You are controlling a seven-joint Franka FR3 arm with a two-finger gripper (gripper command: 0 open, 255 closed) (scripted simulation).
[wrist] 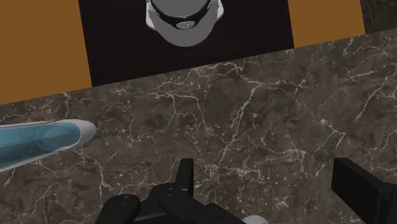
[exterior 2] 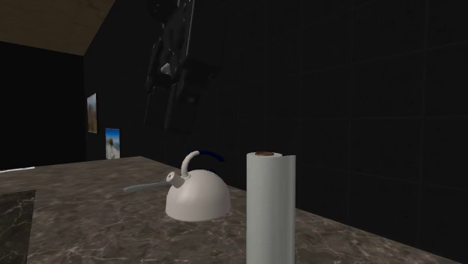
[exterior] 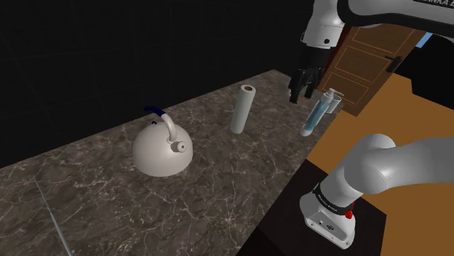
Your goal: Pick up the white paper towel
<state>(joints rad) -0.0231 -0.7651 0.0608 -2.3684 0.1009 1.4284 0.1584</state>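
The white paper towel roll (exterior: 242, 109) stands upright on the dark marble counter (exterior: 109, 211), far from the stand; in the second exterior view the roll (exterior 2: 270, 206) is close in front. My black gripper (exterior: 300, 93) hangs well above the counter, off to the shoulder view's right of the roll and apart from it. Seen from the second exterior view, the gripper (exterior 2: 171, 112) hovers high over the counter in front of the kettle. In the wrist view the gripper (wrist: 272, 181) is open, its fingers (wrist: 186, 175) standing wide apart over bare marble (wrist: 254, 114) with nothing between them.
A white kettle (exterior: 162, 149) with a blue handle sits at the shoulder view's left of the roll. A clear blue spray bottle (exterior: 319, 113) lies near the counter's edge below the gripper. The arm's base (exterior: 331, 218) and a wooden door (exterior: 364, 65) are at the right.
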